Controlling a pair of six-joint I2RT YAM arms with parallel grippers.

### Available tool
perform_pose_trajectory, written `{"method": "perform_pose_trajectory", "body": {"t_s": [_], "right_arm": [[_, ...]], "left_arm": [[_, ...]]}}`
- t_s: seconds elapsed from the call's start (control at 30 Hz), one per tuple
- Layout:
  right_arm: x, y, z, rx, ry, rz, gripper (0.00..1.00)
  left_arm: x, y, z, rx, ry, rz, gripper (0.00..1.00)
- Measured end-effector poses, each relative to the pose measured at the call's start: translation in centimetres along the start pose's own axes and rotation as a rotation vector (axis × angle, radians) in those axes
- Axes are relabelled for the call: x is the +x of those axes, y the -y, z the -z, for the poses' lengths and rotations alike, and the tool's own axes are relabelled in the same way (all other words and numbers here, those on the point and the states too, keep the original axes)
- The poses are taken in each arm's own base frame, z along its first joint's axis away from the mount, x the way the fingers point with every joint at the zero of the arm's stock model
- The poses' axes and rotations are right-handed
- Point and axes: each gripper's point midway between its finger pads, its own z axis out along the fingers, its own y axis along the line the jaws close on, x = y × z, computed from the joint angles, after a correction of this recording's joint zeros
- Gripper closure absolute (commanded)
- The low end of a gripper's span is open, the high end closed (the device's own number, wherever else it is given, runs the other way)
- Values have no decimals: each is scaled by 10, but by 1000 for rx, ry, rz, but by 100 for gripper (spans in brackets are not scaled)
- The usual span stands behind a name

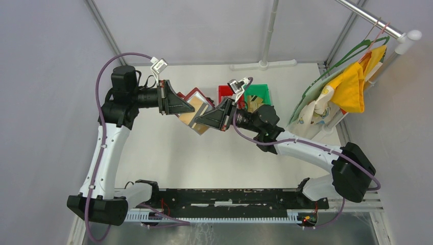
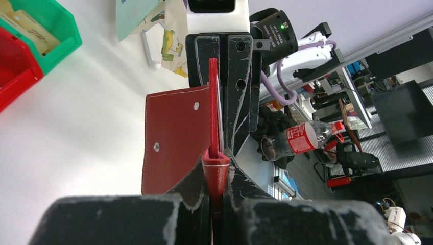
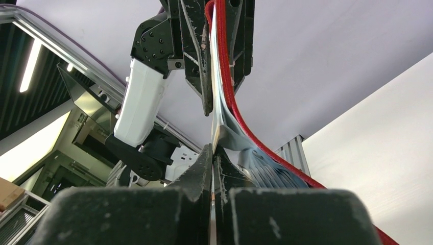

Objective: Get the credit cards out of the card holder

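Note:
The dark red card holder (image 1: pixel 196 95) hangs open above the table, and my left gripper (image 1: pixel 190 109) is shut on one of its edges. In the left wrist view the card holder (image 2: pixel 173 135) stands edge-on in the left gripper (image 2: pixel 215 164), its snap flap spread to the left. My right gripper (image 1: pixel 200 121) meets it from the opposite side and is shut on the thin edge of a credit card (image 3: pixel 213 133) sticking out of the grey pleated pockets (image 3: pixel 265 171). Tan and grey credit cards (image 1: pixel 187 118) show between the two grippers. The right gripper (image 3: pixel 212 155) has its jaws pressed flat on that card.
A red bin (image 1: pixel 224 94) and a green bin (image 1: pixel 258 94) holding flat items stand just behind the grippers. A rack with a yellow cloth (image 1: pixel 352 87) and printed fabric fills the right side. White tabletop (image 1: pixel 168 153) lies below the held card holder.

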Motion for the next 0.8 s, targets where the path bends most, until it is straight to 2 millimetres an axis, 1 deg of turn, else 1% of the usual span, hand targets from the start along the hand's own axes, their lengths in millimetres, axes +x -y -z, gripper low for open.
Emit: {"method": "perform_pose_trajectory", "body": {"t_s": [0.2, 0.3, 0.37, 0.63, 0.8], "right_arm": [[1, -1, 3, -11, 7, 8, 100], [3, -3, 6, -16, 11, 10, 100], [3, -5, 7, -20, 15, 12, 100], [5, -7, 13, -31, 26, 19, 100], [6, -7, 18, -31, 35, 21, 100]], "left_arm": [[1, 3, 0, 16, -8, 10, 89], [2, 4, 0, 22, -13, 13, 86], [3, 5, 0, 26, -17, 17, 86], [1, 8, 0, 30, -13, 5, 90], [-4, 10, 3, 26, -3, -9, 94]]}}
